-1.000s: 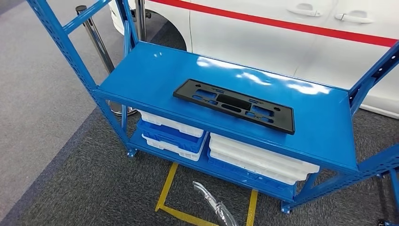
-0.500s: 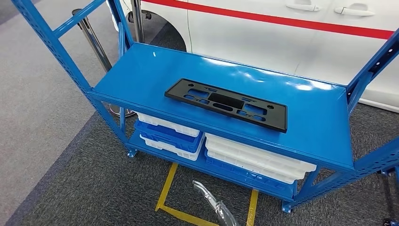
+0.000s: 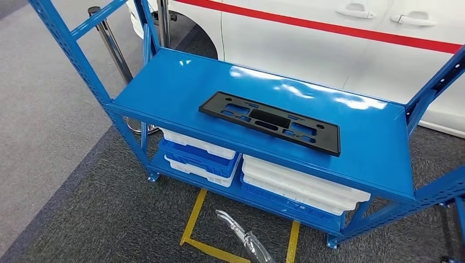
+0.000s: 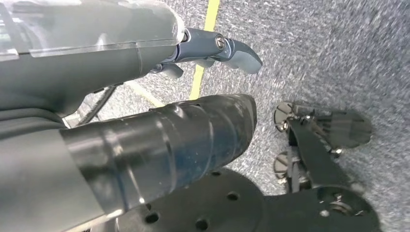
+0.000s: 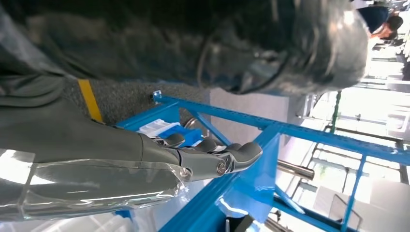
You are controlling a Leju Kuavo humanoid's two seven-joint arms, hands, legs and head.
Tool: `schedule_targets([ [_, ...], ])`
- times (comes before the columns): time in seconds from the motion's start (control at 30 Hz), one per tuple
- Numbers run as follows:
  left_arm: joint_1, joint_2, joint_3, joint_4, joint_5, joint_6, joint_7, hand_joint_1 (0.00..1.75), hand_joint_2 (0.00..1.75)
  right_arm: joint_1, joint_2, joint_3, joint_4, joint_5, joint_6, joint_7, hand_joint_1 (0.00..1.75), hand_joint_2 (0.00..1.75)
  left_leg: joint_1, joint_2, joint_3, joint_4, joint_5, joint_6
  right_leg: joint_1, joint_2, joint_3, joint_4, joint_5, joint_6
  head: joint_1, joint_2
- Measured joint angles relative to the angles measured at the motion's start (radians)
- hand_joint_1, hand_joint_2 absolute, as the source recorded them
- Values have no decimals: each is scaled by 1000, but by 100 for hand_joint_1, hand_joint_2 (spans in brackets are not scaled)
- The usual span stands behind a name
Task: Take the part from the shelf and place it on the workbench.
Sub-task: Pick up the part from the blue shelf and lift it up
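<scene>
I look down at a shiny blue metal shelf (image 3: 181, 87) that stands on dark grey carpet (image 3: 104, 219), with yellow tape lines (image 3: 193, 219) on the floor in front of it. Behind the shelf is a white car with a red stripe (image 3: 329, 44), and a silver post (image 3: 112, 46) stands by the shelf's far left corner. One flat black plastic part with cut-out holes (image 3: 270, 122) lies on the top board, near the middle and close to the front edge. Below it are two stacks of white and blue trays (image 3: 200, 156). My left hand (image 4: 212, 50) hangs over the carpet and holds nothing, fingers loosely bent. My right hand (image 5: 212, 157) hangs beside the shelf frame, fingers gently curled, touching nothing.
</scene>
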Motion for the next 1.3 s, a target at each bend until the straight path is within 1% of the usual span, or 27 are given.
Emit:
schedule_targets([
  [0.07, -1, 0, -1, 0, 1, 0, -1, 0, 0, 0, 0, -1, 0, 2, 3, -2, 0, 0, -1, 1, -1, 0, 0, 5, -4, 0, -61, 129, -65, 6, 0, 0],
  [0.1, 0, 1, -2, 0, 2, 0, -2, 0, 0, 0, 0, -1, 0, 3, 5, -2, 0, 0, -1, 2, -1, 0, 0, 6, -6, 0, -88, 184, -84, 9, 0, 0],
  [0.13, 0, 1, -3, 0, 3, 0, -3, 0, 0, 0, 0, -1, 1, 4, 7, -3, 0, 0, -1, 2, -1, 1, -1, 6, -8, 0, -102, 211, -84, 12, 0, 0],
  [0.17, 0, 1, -5, 0, 4, 0, -4, 0, 0, 0, 1, -2, 1, 6, 9, -4, 0, 0, -1, 1, 0, 2, -3, 5, -11, 0, -95, 196, -64, 13, 0, 0],
  [0.23, 0, 1, -10, 0, 6, 0, -7, 0, 0, 0, 2, -3, 1, 9, 12, -6, 0, 0, 1, -1, 2, 9, -9, -2, -17, 0, -35, 70, 7, 14, 1, 0],
  [0.27, 0, 1, -12, 0, 7, 0, -9, 0, 0, -1, 3, -4, 1, 11, 13, -8, 0, 0, -1, -3, 2, 15, -14, -7, -16, 0, -4, 6, 32, 13, 1, 0],
  [0.3, 0, 1, -14, 1, 8, 0, -9, 0, 0, -1, 5, -4, 1, 13, 13, -10, 0, 0, -2, -4, 0, 20, -18, -13, -16, 1, 16, -38, 44, 9, 0, 0],
  [0.33, 0, 1, -15, 1, 9, 0, -10, 0, 0, -1, 6, -5, 1, 14, 14, -12, 0, 0, -4, -4, -1, 23, -21, -18, -14, 2, 23, -56, 44, 5, 0, 0],
  [0.4, -1, 1, -17, 1, 12, 1, -10, 0, 0, 0, 10, -7, 2, 16, 16, -13, 0, 0, -3, -4, -1, 22, -23, -29, -11, 4, 22, -58, 44, -8, 0, 0],
  [0.47, -1, 1, -18, 1, 14, 1, -10, 0, 0, -1, 13, -9, 2, 17, 19, -14, 0, 0, 0, -3, -8, 42, -40, -40, -13, 3, 25, -64, 45, -21, 0, 0],
  [0.53, -1, 1, -18, 1, 15, 1, -10, 0, 0, -2, 16, -11, 2, 17, 21, -15, 0, 0, 2, -3, -50, 133, -91, -49, -15, 0, 28, -68, 46, -30, 0, 0],
  [0.6, -1, 1, -18, 1, 16, 0, -10, 0, 0, -2, 17, -12, 3, 17, 23, -16, 0, 0, 2, -3, -117, 264, -144, -53, -12, -1, 28, -67, 44, -35, 0, 0],
  [0.63, 0, 1, -19, 1, 16, 0, -10, 0, 0, -2, 17, -12, 3, 17, 24, -16, 0, 0, 2, -3, -139, 303, -149, -54, -11, -1, 29, -67, 43, -36, 0, 0],
  [0.67, 1, 1, -19, 1, 17, 0, -10, 0, 0, -2, 17, -12, 4, 17, 24, -16, 0, 0, 2, -3, -143, 303, -132, -52, -10, 0, 31, -67, 42, -37, 0, 0],
  [0.7, 1, 2, -19, 1, 17, 0, -10, 0, 0, -2, 18, -12, 4, 17, 25, -16, 0, 0, 2, -3, -128, 262, -97, -49, -9, 1, 35, -67, 40, -36, 0, 0],
  [0.73, 2, 2, -19, 1, 17, 1, -10, 0, 0, -2, 18, -12, 4, 17, 25, -16, 0, 0, 1, -3, -99, 195, -55, -43, -8, 2, 39, -67, 37, -35, 0, 0],
  [0.8, 1, 4, -19, 2, 18, 1, -10, 0, 0, -2, 20, -13, 4, 17, 26, -16, 0, 0, -4, -2, -46, 73, -5, -31, -6, 4, 43, -66, 33, -28, 0, 0],
  [0.83, 0, 5, -19, 3, 19, 1, -10, 0, 0, -2, 20, -14, 4, 17, 26, -17, 0, 0, -7, -3, -35, 43, 1, -27, -5, 3, 41, -65, 31, -24, 0, 0],
  [0.9, 0, 6, -19, 4, 19, 0, -10, 0, 0, -3, 21, -15, 4, 17, 27, -19, 0, 0, -10, -3, -31, 28, -4, -20, -4, 3, 41, -68, 32, -13, 0, 0],
  [0.97, 1, 5, -19, 4, 19, 0, -11, 0, 0, -4, 22, -16, 4, 17, 27, -20, 0, 0, -5, -2, -23, 16, 0, -10, -5, 2, 41, -58, 22, -3, 0, 0],
  [1.03, 1, 5, -19, 4, 19, 0, -11, 0, 0, -4, 22, -16, 4, 17, 27, -21, 0, 0, -1, 0, -14, 6, 3, 2, -5, 2, 7, 16, -22, 4, 0, 0],
  [1.1, 0, 5, -19, 4, 20, 0, -11, 0, 0, -4, 22, -16, 5, 17, 27, -22, 0, 0, -2, 1, -12, 5, 1, 9, -7, 2, -63, 145, -77, 8, 0, 0],
  [1.13, 0, 6, -19, 4, 20, 0, -11, 0, 0, -4, 22, -16, 5, 17, 26, -22, 0, 0, -2, 1, -10, 5, -2, 10, -8, 2, -90, 190, -85, 10, 0, 0],
  [1.17, 1, 6, -20, 4, 20, 1, -11, 0, 0, -4, 22, -16, 6, 17, 26, -22, 0, 0, -2, 0, -7, 6, -5, 9, -10, 2, -102, 201, -73, 12, 0, 0],
  [1.2, 1, 6, -20, 4, 21, 1, -11, 0, 0, -4, 23, -16, 7, 17, 26, -22, 0, 0, -2, -1, -3, 7, -8, 7, -11, 1, -93, 173, -43, 12, 1, 0],
  [1.27, 2, 6, -20, 4, 21, 0, -11, 0, 0, -5, 23, -16, 7, 17, 26, -22, 0, 0, -2, -3, 6, 11, -19, 0, -12, 0, -39, 49, 32, 8, 1, 0],
  [1.3, 2, 5, -21, 4, 21, 0, -11, 0, 0, -5, 24, -16, 8, 17, 26, -23, 0, 0, -4, -4, 8, 15, -26, -6, -11, 1, -15, -6, 53, 4, 1, 0],
])
